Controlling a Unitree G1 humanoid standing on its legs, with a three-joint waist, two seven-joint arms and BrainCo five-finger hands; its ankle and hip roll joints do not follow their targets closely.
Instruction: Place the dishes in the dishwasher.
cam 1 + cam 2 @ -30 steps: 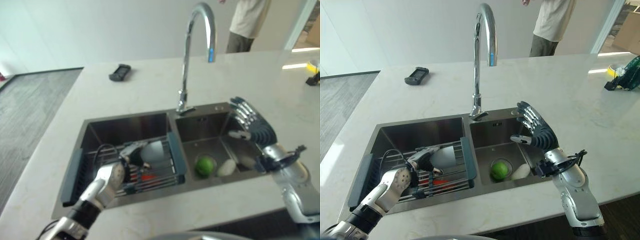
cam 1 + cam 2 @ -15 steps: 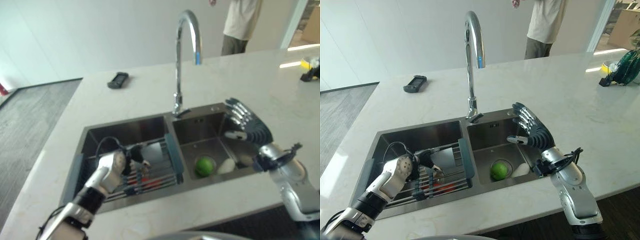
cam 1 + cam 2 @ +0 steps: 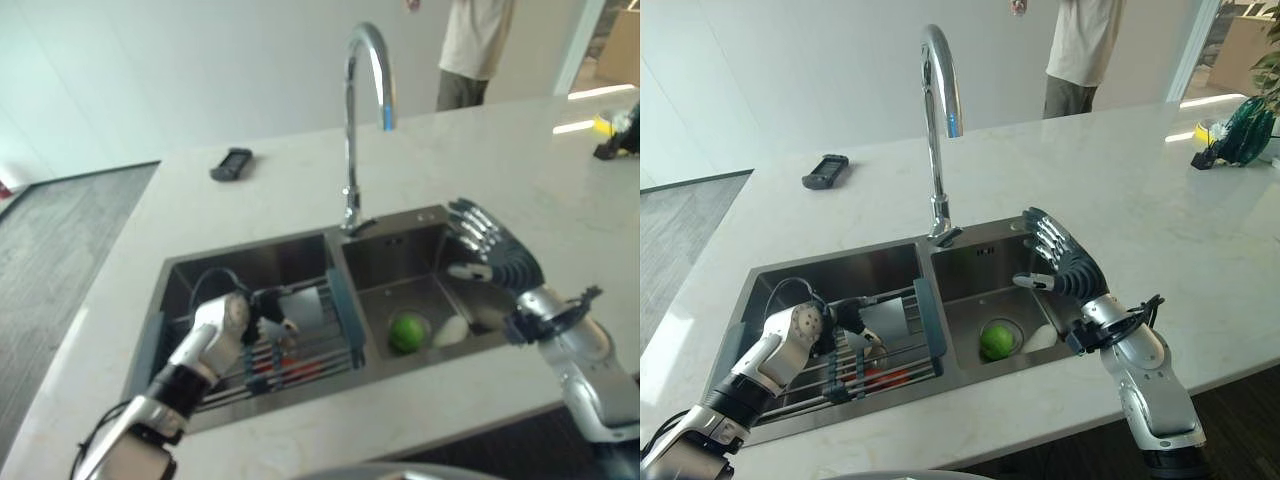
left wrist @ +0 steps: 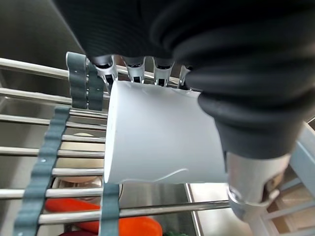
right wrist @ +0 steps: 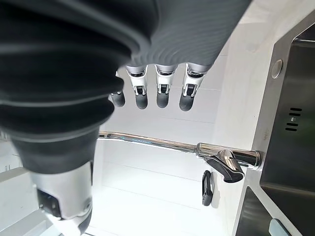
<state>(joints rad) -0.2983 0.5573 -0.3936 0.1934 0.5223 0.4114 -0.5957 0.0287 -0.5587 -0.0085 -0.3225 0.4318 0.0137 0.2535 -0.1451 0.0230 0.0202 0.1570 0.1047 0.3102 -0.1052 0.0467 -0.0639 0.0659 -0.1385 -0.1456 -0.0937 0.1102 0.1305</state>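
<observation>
A white cup (image 4: 157, 132) lies on its side over the wire rack (image 3: 855, 375) in the left basin of the sink. My left hand (image 3: 800, 328) is open over it, fingers (image 4: 132, 66) on one side and the thumb on the other. Red and other items (image 4: 133, 228) lie under the rack bars. My right hand (image 3: 1065, 268) hovers open, fingers spread, above the right basin's right rim and holds nothing. Under it in that basin lie a green round fruit (image 3: 996, 341) and a white object (image 3: 1040, 338).
A tall chrome faucet (image 3: 938, 120) rises behind the divider between the basins. A black device (image 3: 826, 170) lies on the white counter at the back left. A person (image 3: 1080, 50) stands beyond the counter's far side. Green items (image 3: 1240, 130) sit at the far right.
The whole view has shifted with the camera. My left hand stays on the white cup over the rack. The right hand holds its pose.
</observation>
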